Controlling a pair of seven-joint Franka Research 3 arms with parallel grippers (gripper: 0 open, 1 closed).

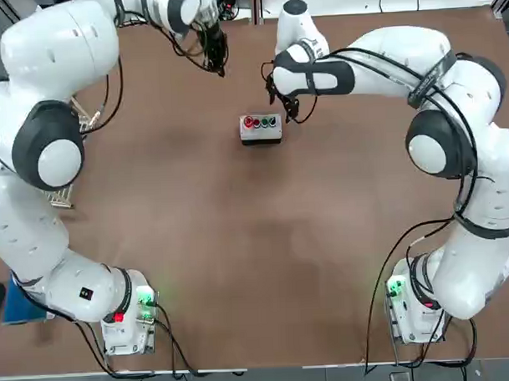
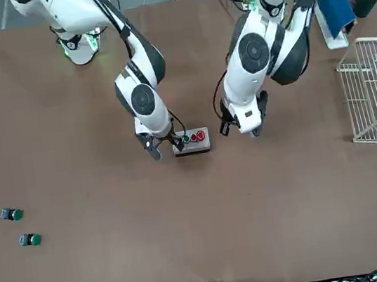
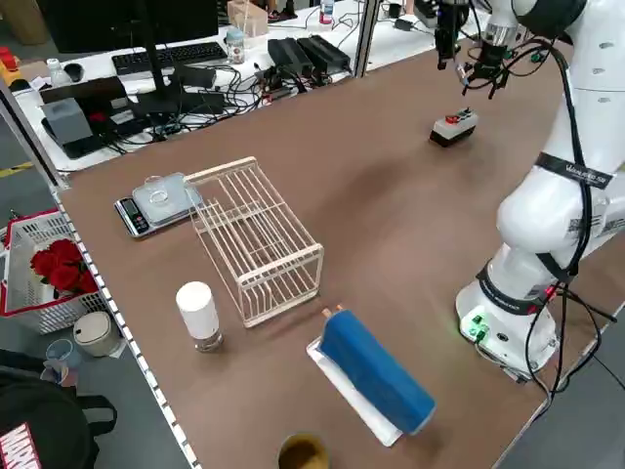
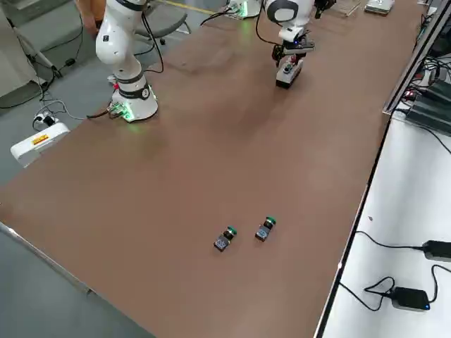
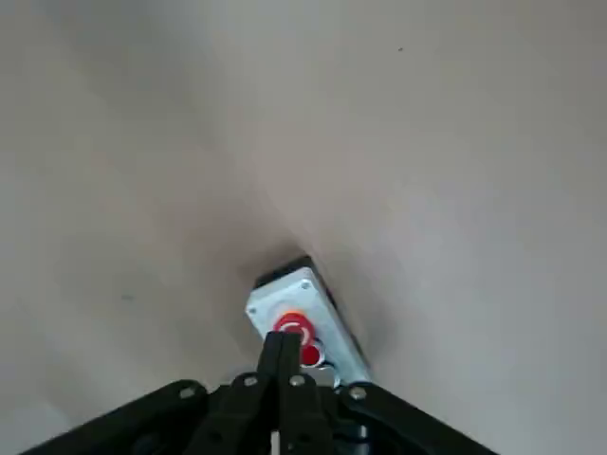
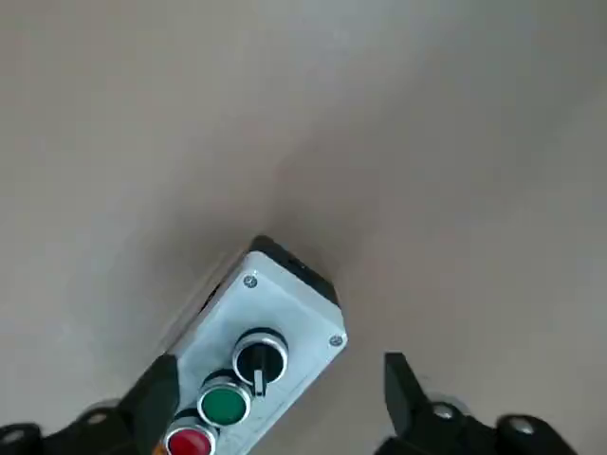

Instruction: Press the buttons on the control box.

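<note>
1. Nearest the onlooker on the far side of the desk (image 2: 122, 264), two loose green-capped buttons (image 2: 21, 227) lie well apart from the work and have no part in it.
2. Mid-desk sits the control box (image 1: 261, 128), a small light-grey housing with a dark lower edge. Its long axis runs across the desk, from one arm's side to the other.
3. Along its top face runs the row of buttons (image 1: 260, 122): a larger red one at the end toward the left arm, then a smaller red, a green, and a dark knob-like one at the end toward the right arm.
4. Right gripper (image 1: 288, 108): fingers (image 6: 400, 387) spread wide and holding nothing. It hangs just beyond the box's dark-button end, so close that the wrist view shows the box end lying between the two fingers.
5. Left gripper (image 1: 219, 61): fingers (image 5: 281, 370) pressed together into one blunt tip, empty. It stands farther off, beyond the box toward the large red end; its tip lines up with the large red button (image 5: 292, 327).
6. Judgement: no button appears pressed yet. The right arm is nearer, but the left's closed tip suits pressing better; it needs a short approach and descent onto the red end.
</note>
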